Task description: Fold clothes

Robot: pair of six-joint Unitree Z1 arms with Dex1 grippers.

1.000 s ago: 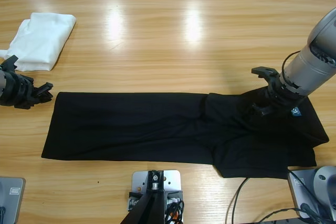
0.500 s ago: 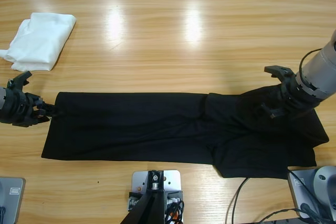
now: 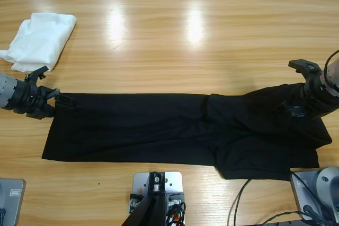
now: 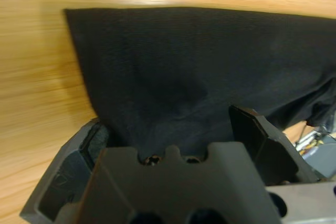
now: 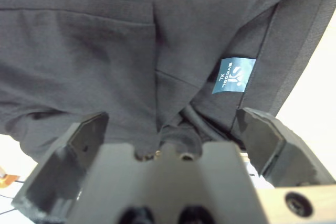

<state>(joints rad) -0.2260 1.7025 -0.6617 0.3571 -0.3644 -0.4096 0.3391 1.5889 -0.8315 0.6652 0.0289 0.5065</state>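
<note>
The clothes, a black pair of trousers, lie flat in a long strip across the table's near half. My left gripper (image 3: 53, 96) is at the trousers' upper left corner. In the left wrist view the gripper (image 4: 168, 135) is open, with the black fabric (image 4: 199, 56) running in between its spread jaws. My right gripper (image 3: 294, 89) hovers over the trousers' bunched right end, open. Its wrist view shows the gripper (image 5: 173, 124) with jaws wide apart over folds of the trousers (image 5: 94, 40) and a blue size label (image 5: 234, 75).
A folded white garment (image 3: 39, 38) lies at the table's far left, just beyond the left gripper. Bare wooden table (image 3: 175, 41) stretches behind the trousers. Cables (image 3: 238, 205) hang off the near edge at the right.
My left gripper has moved down and to the right onto the trousers' left corner. My right gripper has drawn back to the right along the trousers' right end, and the trousers have barely shifted.
</note>
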